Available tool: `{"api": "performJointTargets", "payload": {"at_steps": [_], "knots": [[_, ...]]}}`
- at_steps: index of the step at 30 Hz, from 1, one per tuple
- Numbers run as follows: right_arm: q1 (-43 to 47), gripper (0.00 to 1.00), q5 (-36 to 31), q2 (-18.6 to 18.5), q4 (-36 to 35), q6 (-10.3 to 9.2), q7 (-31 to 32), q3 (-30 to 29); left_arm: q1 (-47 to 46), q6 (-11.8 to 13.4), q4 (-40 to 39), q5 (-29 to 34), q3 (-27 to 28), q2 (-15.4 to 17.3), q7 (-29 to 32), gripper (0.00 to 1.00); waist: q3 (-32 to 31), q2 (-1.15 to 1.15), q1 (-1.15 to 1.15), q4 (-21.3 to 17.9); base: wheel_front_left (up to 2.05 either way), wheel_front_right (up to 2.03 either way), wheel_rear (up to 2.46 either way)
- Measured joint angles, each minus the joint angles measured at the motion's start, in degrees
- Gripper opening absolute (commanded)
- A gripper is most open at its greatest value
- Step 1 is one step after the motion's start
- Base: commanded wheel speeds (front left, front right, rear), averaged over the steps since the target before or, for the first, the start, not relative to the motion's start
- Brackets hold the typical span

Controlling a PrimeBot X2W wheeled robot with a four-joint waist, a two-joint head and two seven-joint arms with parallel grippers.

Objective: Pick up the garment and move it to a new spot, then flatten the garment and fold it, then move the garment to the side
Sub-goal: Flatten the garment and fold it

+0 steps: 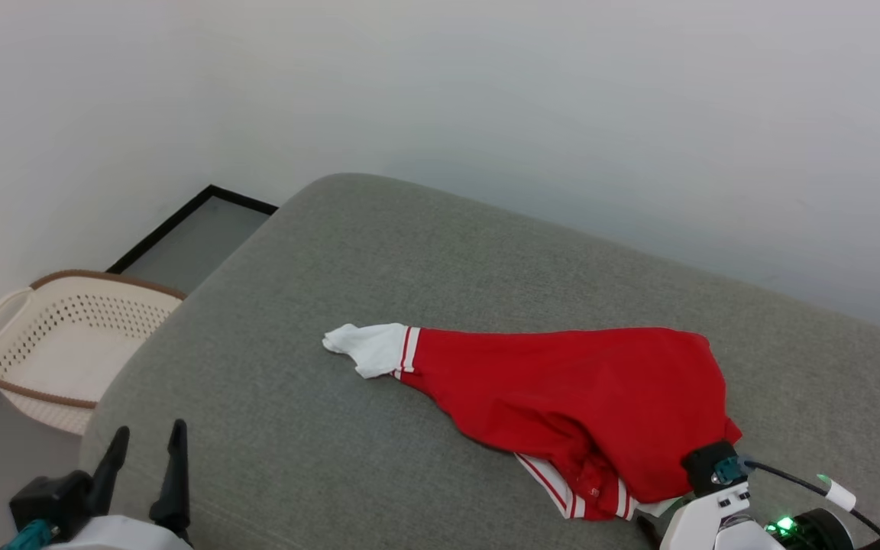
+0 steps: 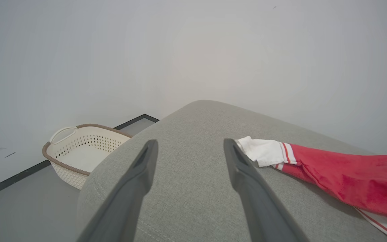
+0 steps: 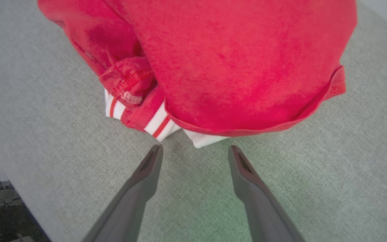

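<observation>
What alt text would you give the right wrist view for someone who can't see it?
A crumpled red garment with white-and-red striped trim lies on a grey cushion, just beyond the right gripper, whose two dark fingers stand open and empty.

1. The grey cushion (image 1: 379, 252) is bare along its left side and far edge, leaving open passage there.
2. The garment (image 1: 577, 389) heaps from the centre to the near right corner, and its white sleeve points left.
3. The left pincer (image 1: 150, 429), jaws apart, hovers at the near left, well apart from the sleeve.
4. The right pincer (image 3: 196, 148), jaws spread, has its tips just beside the garment's hem, with bare cushion on either side.
5. The wall (image 1: 486, 92) closes off the far side.
6. A basket (image 1: 66, 344) sits on the floor beyond the left edge.
</observation>
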Motion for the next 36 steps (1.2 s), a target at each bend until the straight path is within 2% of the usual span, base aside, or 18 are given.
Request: {"api": "performJointTargets", "payload": {"at_steps": [8,25,26,27,36], "knots": [[-3.9,1.0,-2.9,0.4,3.7,0.01,2.0,-0.9,-1.0,-0.6,1.0,-0.4,-0.7,-0.7,0.0,1.0,0.8,0.0,0.0,0.8,0.0,0.0,0.0],[-15.8,0.99,-5.3,3.9,19.8,0.0,9.4,-3.9,-3.7,-1.8,3.5,-1.1,-1.8,-2.4,0.0,1.0,3.5,0.0,0.0,2.5,0.0,0.0,0.0],[-16.5,0.45,-5.3,4.0,20.7,0.0,9.8,-3.5,-3.7,-1.8,3.6,-1.1,-1.8,-2.5,0.0,1.0,3.6,0.0,0.0,2.5,0.0,0.0,0.0],[-17.0,0.0,-5.2,4.0,21.2,0.0,9.9,-3.3,-3.7,-1.9,3.8,-1.1,-1.8,-2.6,0.0,1.0,3.7,0.0,0.0,2.6,0.0,0.0,0.0],[-19.4,0.0,-2.0,3.4,24.3,0.01,10.5,-2.4,-4.3,-2.3,4.8,-0.9,-1.4,-2.8,0.0,1.0,3.2,0.0,0.0,2.4,0.0,0.0,0.0]]}}
